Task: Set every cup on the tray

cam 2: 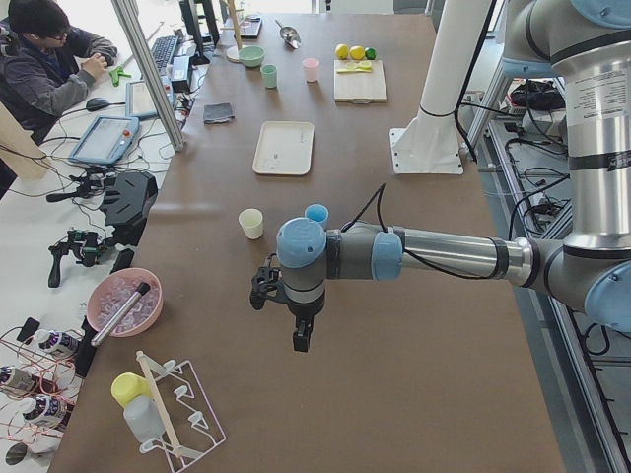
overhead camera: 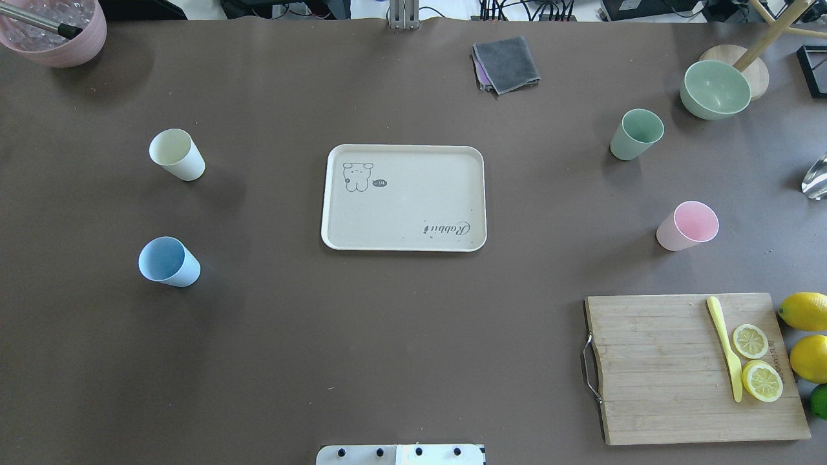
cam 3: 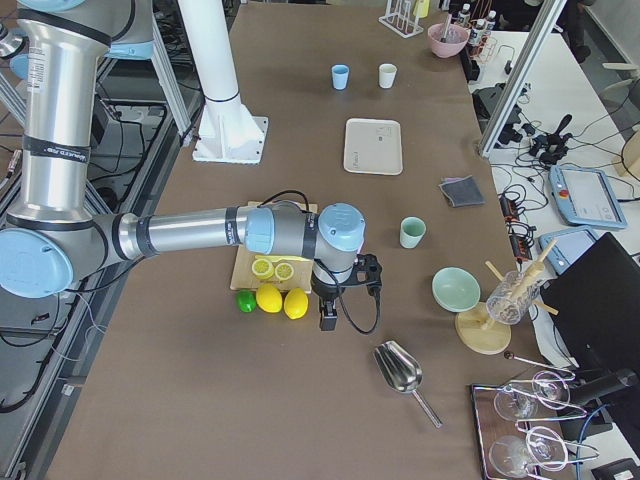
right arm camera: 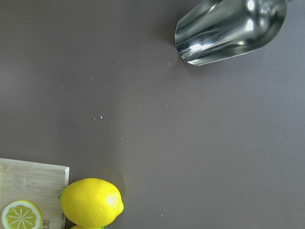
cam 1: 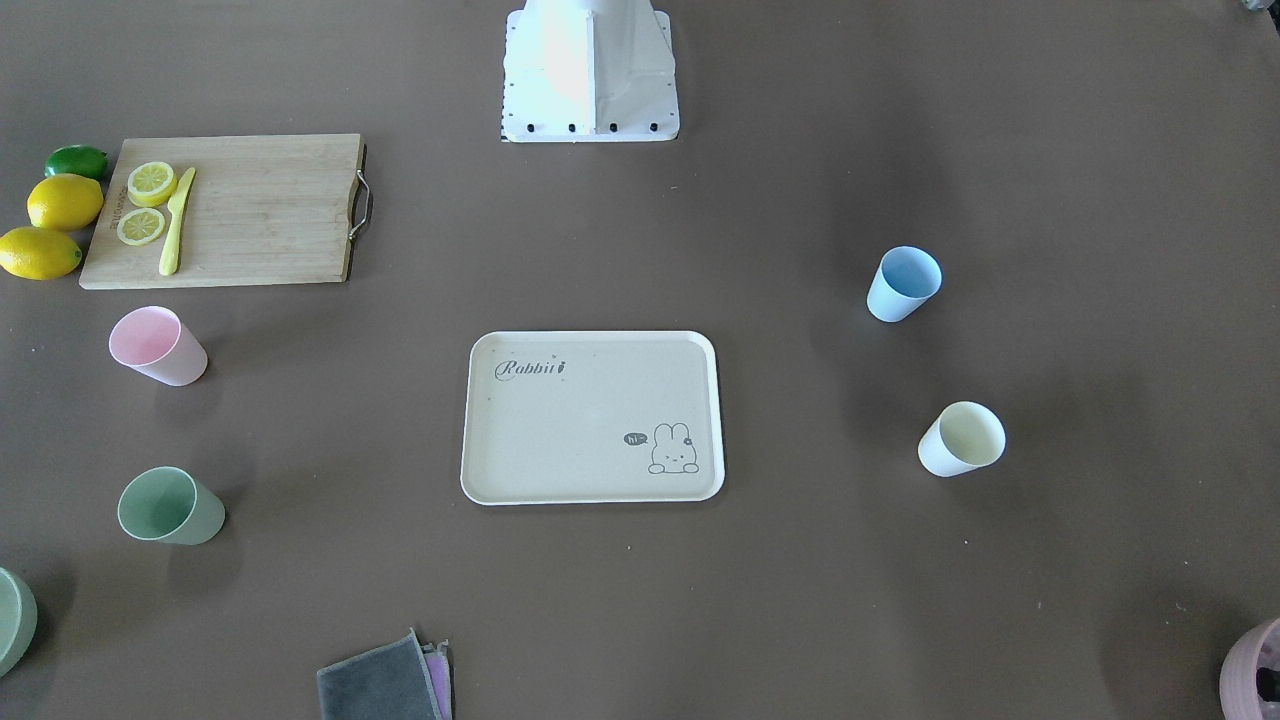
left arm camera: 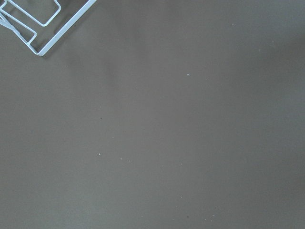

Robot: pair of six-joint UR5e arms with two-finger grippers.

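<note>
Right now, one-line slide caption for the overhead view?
Bare tray mid-table; cream cup and blue cup on its left, green cup and pink cup on its right.

matt cups (cam 1: 158, 345), wooden board (cam 1: 250, 210), glossy metal scoop (right arm camera: 228, 31).

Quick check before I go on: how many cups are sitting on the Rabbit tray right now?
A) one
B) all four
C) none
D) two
C: the tray is bare. The cream cup and blue cup stand on the table to one side of it, and the green cup and pink cup stand on the other side.
</note>
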